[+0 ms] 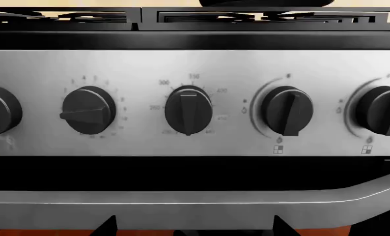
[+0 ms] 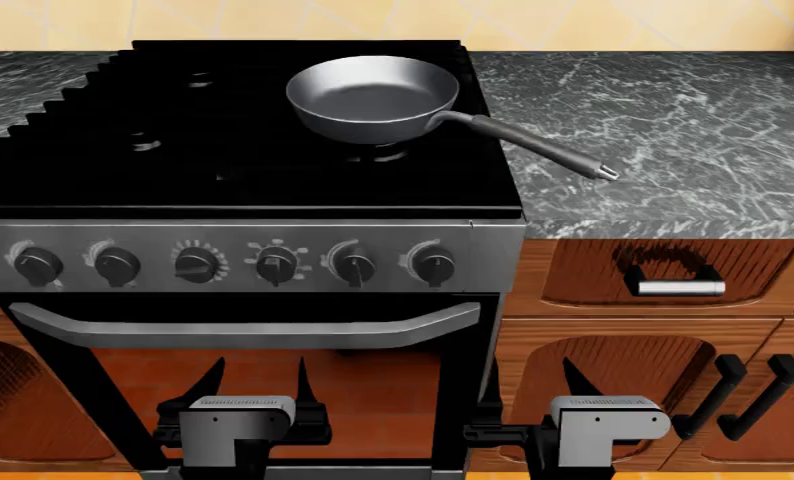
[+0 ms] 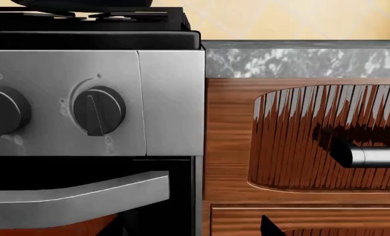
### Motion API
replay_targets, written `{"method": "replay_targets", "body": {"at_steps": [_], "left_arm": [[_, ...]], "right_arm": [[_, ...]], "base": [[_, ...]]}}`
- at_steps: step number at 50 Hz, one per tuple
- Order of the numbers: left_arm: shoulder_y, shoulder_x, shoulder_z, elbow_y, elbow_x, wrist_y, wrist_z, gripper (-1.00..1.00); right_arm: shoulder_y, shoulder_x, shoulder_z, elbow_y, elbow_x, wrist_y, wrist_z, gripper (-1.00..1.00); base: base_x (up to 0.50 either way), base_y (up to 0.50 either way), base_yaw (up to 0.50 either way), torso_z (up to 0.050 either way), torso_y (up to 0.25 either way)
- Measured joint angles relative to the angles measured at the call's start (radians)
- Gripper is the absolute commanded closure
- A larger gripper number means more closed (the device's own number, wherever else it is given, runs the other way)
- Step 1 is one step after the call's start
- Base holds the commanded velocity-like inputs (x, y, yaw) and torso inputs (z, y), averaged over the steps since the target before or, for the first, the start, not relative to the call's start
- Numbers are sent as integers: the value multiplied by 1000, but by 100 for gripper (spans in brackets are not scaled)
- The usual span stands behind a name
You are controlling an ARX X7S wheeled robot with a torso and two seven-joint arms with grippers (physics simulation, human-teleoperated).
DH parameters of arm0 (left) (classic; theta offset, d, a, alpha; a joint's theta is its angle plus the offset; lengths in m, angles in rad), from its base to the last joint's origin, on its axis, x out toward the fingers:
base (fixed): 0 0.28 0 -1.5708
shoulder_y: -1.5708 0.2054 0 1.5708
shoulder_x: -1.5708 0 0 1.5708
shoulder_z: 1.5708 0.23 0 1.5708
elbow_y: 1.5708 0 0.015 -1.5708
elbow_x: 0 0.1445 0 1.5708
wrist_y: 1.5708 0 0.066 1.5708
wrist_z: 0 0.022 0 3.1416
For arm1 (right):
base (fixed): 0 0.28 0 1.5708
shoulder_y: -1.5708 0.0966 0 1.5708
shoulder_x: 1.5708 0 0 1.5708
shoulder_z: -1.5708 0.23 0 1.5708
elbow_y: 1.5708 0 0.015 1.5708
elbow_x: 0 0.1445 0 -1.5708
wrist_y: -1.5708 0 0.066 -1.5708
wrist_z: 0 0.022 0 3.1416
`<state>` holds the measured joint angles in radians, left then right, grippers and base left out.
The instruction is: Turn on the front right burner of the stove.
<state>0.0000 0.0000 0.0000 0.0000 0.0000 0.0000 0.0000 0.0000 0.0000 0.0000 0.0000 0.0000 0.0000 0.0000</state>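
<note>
The stove has a black grate top and a steel panel with six black knobs. The rightmost knob also shows in the right wrist view. A grey frying pan sits over the right side of the grates, and the front right burner peeks out under its front edge. My left gripper is open and empty, low in front of the oven door, facing the middle knobs. My right gripper is open and empty, in front of the stove's right edge.
The grey oven door handle runs below the knobs. Dark marble counter lies right of the stove, and the pan's handle reaches over it. Brown wooden cabinets with a steel drawer handle and black bar handles stand at the right.
</note>
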Motion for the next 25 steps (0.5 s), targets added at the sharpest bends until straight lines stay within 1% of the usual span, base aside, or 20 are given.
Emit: {"method": "replay_targets", "body": {"at_steps": [9, 25], "left_arm": [[0, -16, 19, -1, -19, 1, -20, -100], [1, -49, 54, 3, -57, 2, -61, -100]], "right_arm": [[3, 16, -19, 4, 15, 10, 26, -100], [8, 48, -58, 5, 43, 20, 73, -100]], "base": [[0, 0, 0, 0, 0], [0, 0, 0, -49, 0]]}}
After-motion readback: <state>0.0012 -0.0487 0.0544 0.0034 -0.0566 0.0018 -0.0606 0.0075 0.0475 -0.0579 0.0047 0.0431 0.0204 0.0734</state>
